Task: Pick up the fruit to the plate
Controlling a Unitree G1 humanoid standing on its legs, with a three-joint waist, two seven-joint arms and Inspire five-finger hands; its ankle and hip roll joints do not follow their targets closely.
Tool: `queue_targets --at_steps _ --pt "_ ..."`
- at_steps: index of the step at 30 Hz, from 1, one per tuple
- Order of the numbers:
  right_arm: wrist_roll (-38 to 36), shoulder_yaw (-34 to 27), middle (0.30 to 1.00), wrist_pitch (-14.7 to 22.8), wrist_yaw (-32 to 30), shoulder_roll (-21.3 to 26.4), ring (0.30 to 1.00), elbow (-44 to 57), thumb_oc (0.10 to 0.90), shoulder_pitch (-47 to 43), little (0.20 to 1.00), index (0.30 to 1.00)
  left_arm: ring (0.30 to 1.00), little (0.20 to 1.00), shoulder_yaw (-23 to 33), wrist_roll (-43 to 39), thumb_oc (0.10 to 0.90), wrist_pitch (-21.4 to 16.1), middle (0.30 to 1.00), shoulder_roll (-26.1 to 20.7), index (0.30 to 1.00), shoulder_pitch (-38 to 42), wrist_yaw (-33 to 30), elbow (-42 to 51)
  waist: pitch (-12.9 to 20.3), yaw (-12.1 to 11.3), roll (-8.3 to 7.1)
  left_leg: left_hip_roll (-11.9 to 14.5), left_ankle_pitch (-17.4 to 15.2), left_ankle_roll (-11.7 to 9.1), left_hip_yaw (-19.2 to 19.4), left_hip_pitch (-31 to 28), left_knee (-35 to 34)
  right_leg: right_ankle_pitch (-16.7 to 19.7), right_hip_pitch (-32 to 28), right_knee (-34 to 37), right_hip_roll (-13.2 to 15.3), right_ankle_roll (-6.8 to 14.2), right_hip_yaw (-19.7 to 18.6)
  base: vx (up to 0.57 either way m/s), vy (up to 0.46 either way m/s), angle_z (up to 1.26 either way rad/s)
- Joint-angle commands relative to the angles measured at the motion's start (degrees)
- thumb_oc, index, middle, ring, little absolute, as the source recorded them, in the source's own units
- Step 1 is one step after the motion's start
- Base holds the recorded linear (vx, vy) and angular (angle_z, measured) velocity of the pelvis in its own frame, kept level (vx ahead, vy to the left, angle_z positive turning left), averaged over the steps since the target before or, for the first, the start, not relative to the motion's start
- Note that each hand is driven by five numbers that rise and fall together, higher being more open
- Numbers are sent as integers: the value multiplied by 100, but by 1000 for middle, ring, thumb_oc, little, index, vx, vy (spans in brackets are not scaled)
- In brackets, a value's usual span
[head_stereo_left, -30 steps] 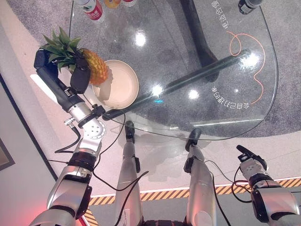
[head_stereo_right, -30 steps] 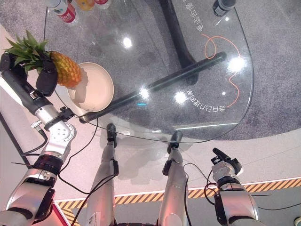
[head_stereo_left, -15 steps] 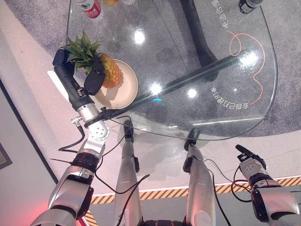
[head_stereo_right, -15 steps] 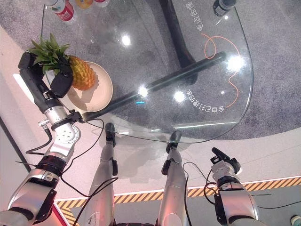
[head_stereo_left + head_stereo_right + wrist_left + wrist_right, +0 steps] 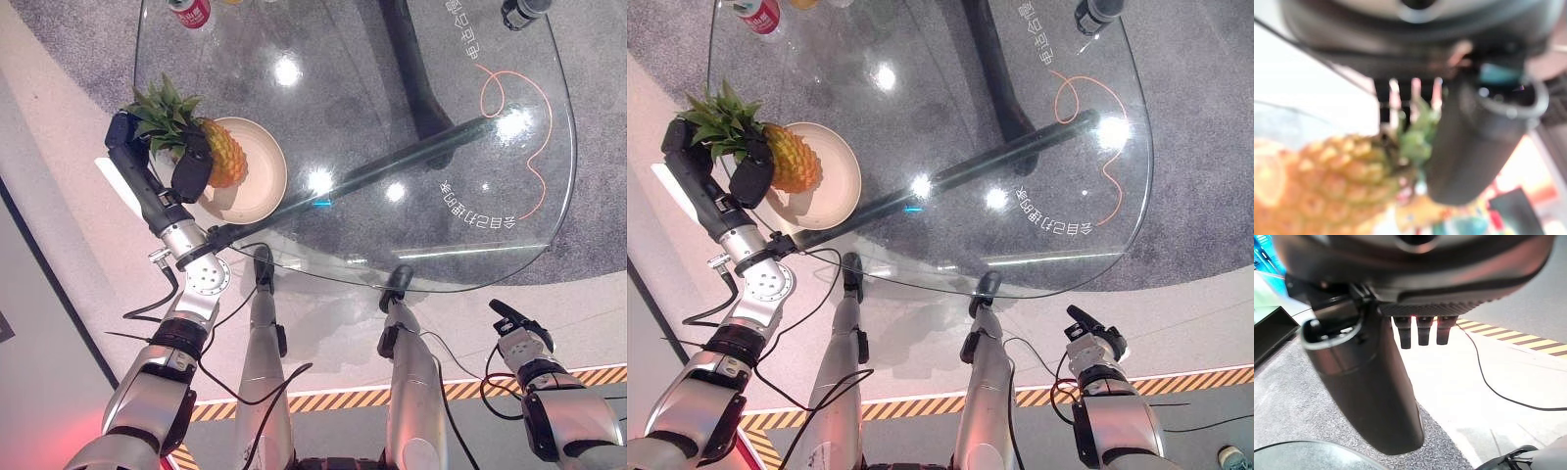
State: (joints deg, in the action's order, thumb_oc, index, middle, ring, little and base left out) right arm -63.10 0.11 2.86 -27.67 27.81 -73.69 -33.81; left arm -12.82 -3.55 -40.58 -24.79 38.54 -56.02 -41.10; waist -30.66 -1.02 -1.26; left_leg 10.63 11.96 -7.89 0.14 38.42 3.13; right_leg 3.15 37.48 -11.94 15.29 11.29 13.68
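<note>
Left hand: the left hand (image 5: 186,166) is curled round the pineapple (image 5: 221,155), thumb on the near side of the fruit and fingers behind the base of the crown; the left wrist view confirms the thumb against the leaves.
Pineapple, position: held in that hand, its body over the near-left part of the plate (image 5: 263,181); whether it touches the plate cannot be told.
Pineapple, appearance: orange-yellow scaled rind; spiky green crown pointing away from the plate, past the table edge.
Plate: round, cream, just beside the hand, on the glass table (image 5: 392,127) near its left edge.
Surroundings: a red can (image 5: 188,9) at the far edge, well beyond the hand; an orange line printed in a loop on the right of the glass; a dark table leg visible through the top.
Obstructions: nothing lies between fruit and plate.
Right hand: the right hand (image 5: 519,328) hangs low at the right, well apart from the table, fingers straight and holding nothing.
</note>
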Motion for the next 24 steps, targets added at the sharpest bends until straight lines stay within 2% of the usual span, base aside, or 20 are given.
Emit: queue_targets --at_steps 1,8,22,23,24 --pt "-10 -28 900 236 -158 160 900 -132 800 155 900 900 300 200 262 377 100 -906 300 -245 300 746 -454 123 87 -195 -257 19 -455 -84 -27 222 514 61 152 -356 -363 -132 92 0 0 0" --pt "13 33 900 327 -124 101 900 -81 800 157 900 900 300 200 273 448 100 -994 300 -245 300 839 -575 71 87 -177 -324 22 -501 -86 -48 184 490 48 116 -319 -411 -119 63 0 0 0" --pt "21 58 900 416 -111 65 900 -71 800 105 900 900 300 200 162 367 100 -1006 300 -227 300 902 -371 43 87 -175 -375 2 -514 -73 -84 224 473 116 127 -235 -424 -90 78 0 0 0" --pt "9 63 900 426 -119 55 900 -70 800 104 900 900 333 238 155 343 138 -1009 333 -219 333 899 -337 44 87 -176 -373 -4 -513 -72 -86 229 474 121 130 -229 -421 -89 78 0 0 0" --pt "6 58 900 430 -124 51 900 -67 800 86 900 900 333 238 155 339 138 -1008 333 -219 333 921 -324 43 87 -173 -374 -13 -471 -65 -92 276 469 165 167 -207 -418 -96 81 0 0 0"
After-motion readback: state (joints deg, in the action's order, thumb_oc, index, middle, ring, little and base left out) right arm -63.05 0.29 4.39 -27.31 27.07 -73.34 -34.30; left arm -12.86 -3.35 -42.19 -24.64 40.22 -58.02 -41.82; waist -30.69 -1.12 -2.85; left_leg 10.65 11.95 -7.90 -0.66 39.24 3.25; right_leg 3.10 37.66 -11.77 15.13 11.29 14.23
